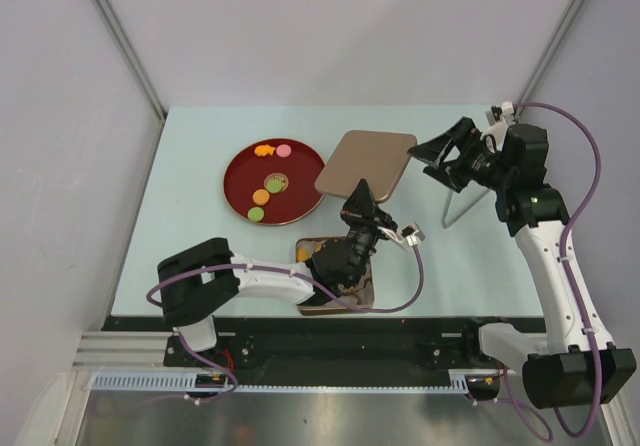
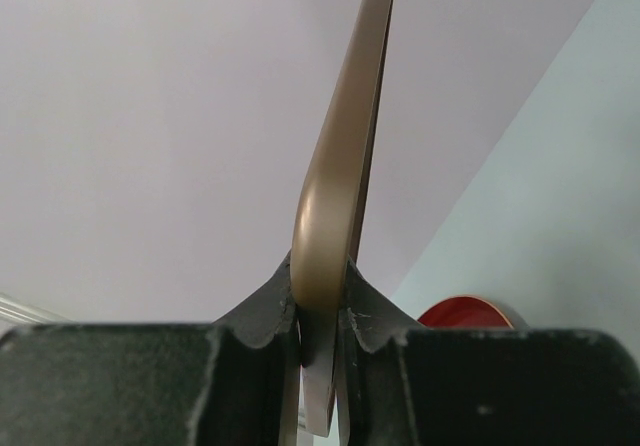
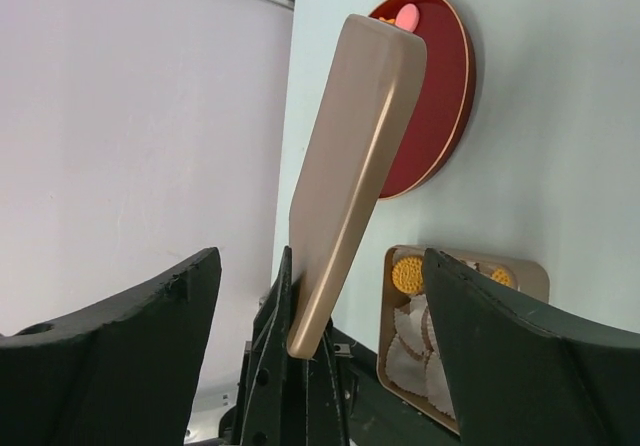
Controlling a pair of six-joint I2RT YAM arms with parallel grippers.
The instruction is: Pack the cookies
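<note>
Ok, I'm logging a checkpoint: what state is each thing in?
lid: gripped at one edge by left claw, off the tin
left claw: shut on lid
right claw: open, empty
tin: open, partly filled
red plate: holds cookies

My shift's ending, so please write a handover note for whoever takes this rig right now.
Left claw: shut on the tin lid, held up off the table.
Right claw: open, near the lid, gripping nothing.
Done: some cookies sit in the tin among paper cups.
To do: five cookies on the red tray to pack, then lid on.
</note>
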